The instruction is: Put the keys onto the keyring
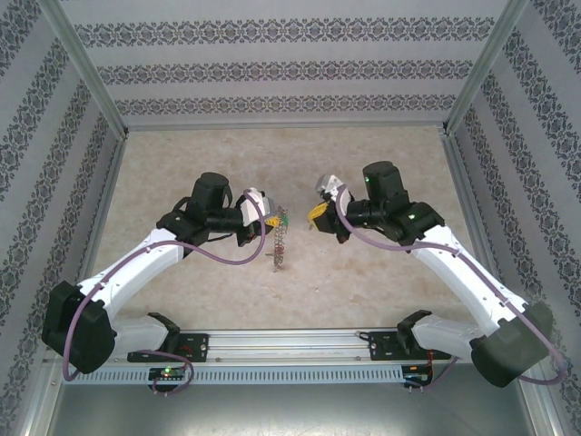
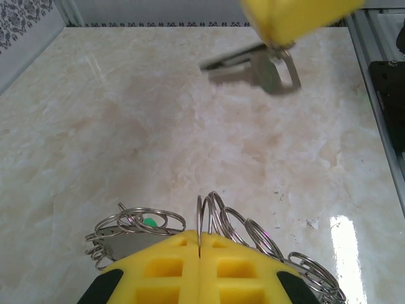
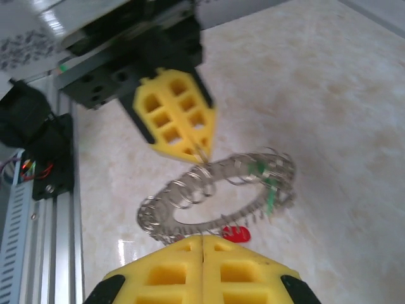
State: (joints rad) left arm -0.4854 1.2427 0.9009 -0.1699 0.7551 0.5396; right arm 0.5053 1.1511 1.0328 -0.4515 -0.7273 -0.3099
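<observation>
- I am watching the left gripper (image 2: 200, 246) pressing its yellow fingers together on one wire loop of the keyring (image 3: 215, 196), a large flat grey metal ring fringed all round with small wire loops.
- In the top view the keyring is hanging edge-on just below that gripper's fingertips. I cannot tell whether its lower edge is touching the pale marbled tabletop (image 1: 182, 182).
- In the left wrist view the loops are fanning out to both sides of the closed fingertips.
- I am seeing the right gripper (image 3: 202, 244) with its yellow fingers closed tight, clamping a tiny key (image 2: 250, 66). Its short silver metal blade is sticking out sideways from the fingertips, blurred.
- A bright red oval piece (image 3: 237, 234) is showing apart from the right gripper's fingertips, against the keyring's near rim.
- The two grippers are facing each other, near but apart, with the keyring between them.
- Small green pieces (image 3: 259, 168) are sitting among the loops on the side facing the right gripper.
</observation>
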